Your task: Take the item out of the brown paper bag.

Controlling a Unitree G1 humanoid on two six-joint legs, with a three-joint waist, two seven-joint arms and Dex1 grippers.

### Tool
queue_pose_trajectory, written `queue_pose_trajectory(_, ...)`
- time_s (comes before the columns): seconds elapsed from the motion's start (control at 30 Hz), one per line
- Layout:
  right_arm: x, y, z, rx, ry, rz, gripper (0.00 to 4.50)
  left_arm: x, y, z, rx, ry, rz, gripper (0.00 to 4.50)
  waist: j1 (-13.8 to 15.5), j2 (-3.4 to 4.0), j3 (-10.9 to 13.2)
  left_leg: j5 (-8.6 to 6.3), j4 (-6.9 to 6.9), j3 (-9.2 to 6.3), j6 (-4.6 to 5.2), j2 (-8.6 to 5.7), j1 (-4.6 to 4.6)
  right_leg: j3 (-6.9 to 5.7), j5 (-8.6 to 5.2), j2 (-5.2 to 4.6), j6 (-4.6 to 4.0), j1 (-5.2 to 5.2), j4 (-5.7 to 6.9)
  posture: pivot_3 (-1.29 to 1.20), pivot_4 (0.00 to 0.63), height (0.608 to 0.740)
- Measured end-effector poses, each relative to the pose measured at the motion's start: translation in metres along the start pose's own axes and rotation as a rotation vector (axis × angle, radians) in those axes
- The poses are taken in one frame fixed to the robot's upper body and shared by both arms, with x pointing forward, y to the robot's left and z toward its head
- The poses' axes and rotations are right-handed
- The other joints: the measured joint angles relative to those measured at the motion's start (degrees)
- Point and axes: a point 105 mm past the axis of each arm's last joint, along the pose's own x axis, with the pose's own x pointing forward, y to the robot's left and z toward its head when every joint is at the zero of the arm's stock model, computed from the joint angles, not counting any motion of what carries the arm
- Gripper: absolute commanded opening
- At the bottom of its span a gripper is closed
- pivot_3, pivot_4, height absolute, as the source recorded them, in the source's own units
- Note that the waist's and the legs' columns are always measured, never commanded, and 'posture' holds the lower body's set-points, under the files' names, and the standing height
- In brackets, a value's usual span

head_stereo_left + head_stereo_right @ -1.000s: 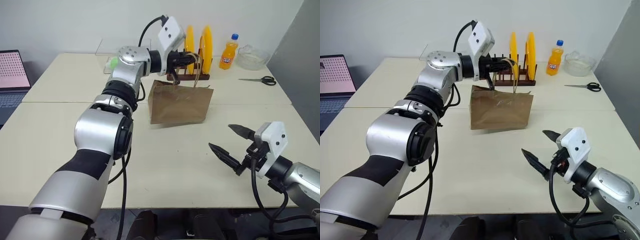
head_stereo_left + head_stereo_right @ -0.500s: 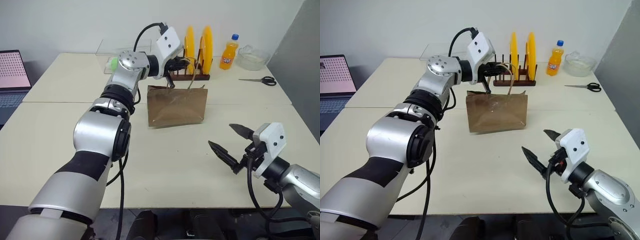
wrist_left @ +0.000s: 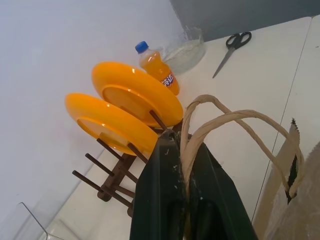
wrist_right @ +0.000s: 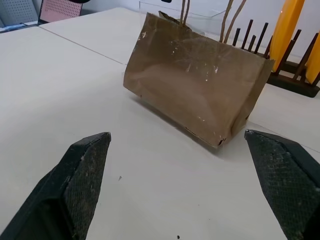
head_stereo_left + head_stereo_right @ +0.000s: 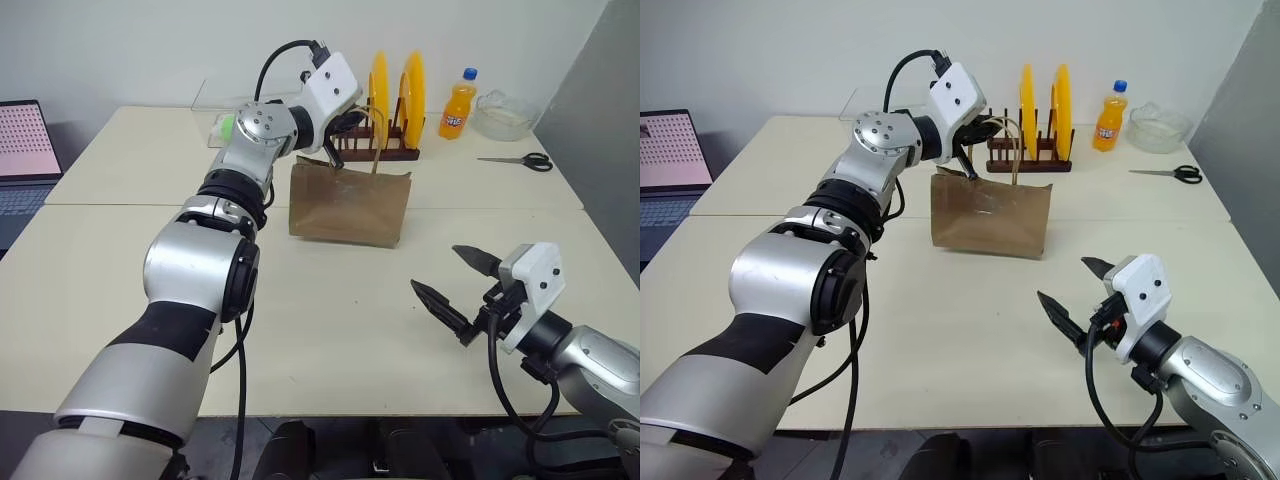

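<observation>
The brown paper bag hangs tilted over the middle of the table, just in front of the plate rack. My left gripper is above it, shut on the bag's two tan loop handles, which run between its black fingers. The item is hidden inside the bag. My right gripper stands open near the table's front right, pointing toward the bag from some distance, with nothing between its fingers.
A wooden rack with two orange plates stands right behind the bag. Further right at the back are an orange soda bottle, a glass bowl and scissors. A laptop sits at the far left.
The left gripper has rolled and drawn the handles a little to the left. The bag has shifted left with it and now hangs more tilted. The right gripper has stayed put.
</observation>
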Motion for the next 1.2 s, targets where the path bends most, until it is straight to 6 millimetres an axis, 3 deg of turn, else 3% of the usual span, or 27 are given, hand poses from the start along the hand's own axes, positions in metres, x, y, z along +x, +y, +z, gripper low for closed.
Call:
queue_pose_trajectory(0.07,0.000,0.001,0.000,0.001,0.001,0.003,4.50,0.000,-0.001,-0.001,0.009,0.006,-0.010,0.03,0.00,0.00,0.00,0.00,0.00,0.01,0.00,0.00,0.00,0.00,0.00,0.00,0.00,0.00,0.00,0.00,0.150,0.740)
queue_pose_trajectory(0.17,0.001,0.002,0.000,0.000,-0.001,0.007,4.50,0.000,-0.003,-0.002,0.015,0.014,-0.031,0.58,0.00,0.00,0.00,0.00,0.00,0.02,0.00,0.00,0.01,0.01,0.00,0.00,0.00,0.00,0.01,0.00,0.150,0.740)
queue_pose_trajectory(0.53,0.004,0.004,0.002,-0.019,-0.006,0.022,4.50,-0.017,0.003,-0.014,0.033,0.059,-0.085,3.76,-0.10,0.00,0.00,0.00,0.00,0.12,0.00,0.00,0.09,0.10,0.00,0.00,0.00,0.00,0.07,0.00,0.150,0.740)
queue_pose_trajectory(0.83,0.012,0.013,0.007,-0.089,-0.004,0.116,4.50,-0.054,-0.002,-0.055,-0.016,0.126,-0.209,3.76,-0.25,0.00,0.00,0.00,0.01,0.13,0.00,0.02,0.14,0.10,0.00,0.02,-0.01,0.02,0.10,0.00,0.150,0.740)
queue_pose_trajectory(0.93,0.020,0.012,0.011,-0.097,-0.023,0.169,4.50,-0.069,0.003,-0.056,-0.058,0.067,-0.219,3.76,-0.35,0.00,0.00,0.00,0.04,0.15,0.01,0.02,0.14,0.12,0.01,0.02,-0.02,0.03,0.10,0.00,0.150,0.740)
queue_pose_trajectory(1.07,0.039,-0.010,0.020,-0.129,-0.045,0.162,4.50,-0.092,0.005,-0.052,-0.096,-0.023,-0.254,3.76,-1.04,0.01,-0.01,0.00,0.03,0.18,0.01,0.06,0.30,0.17,0.15,0.01,-0.28,0.09,0.16,0.00,0.150,0.740)
queue_pose_trajectory(1.13,0.056,-0.023,0.030,-0.169,-0.063,0.166,3.96,-0.121,-0.003,-0.057,-0.124,-0.050,-0.255,3.78,-2.11,0.12,-0.03,0.00,-0.08,0.25,-0.01,0.08,0.52,0.40,0.15,0.02,-0.33,0.14,0.19,0.00,0.150,0.740)
queue_pose_trajectory(1.2,0.066,-0.037,0.037,-0.204,-0.066,0.139,3.26,-0.137,-0.023,-0.062,-0.191,-0.042,-0.275,3.78,-2.35,0.12,-0.04,0.01,-0.07,0.12,-0.02,0.10,0.49,0.32,0.15,0.04,-0.36,0.14,0.19,0.00,0.150,0.740)
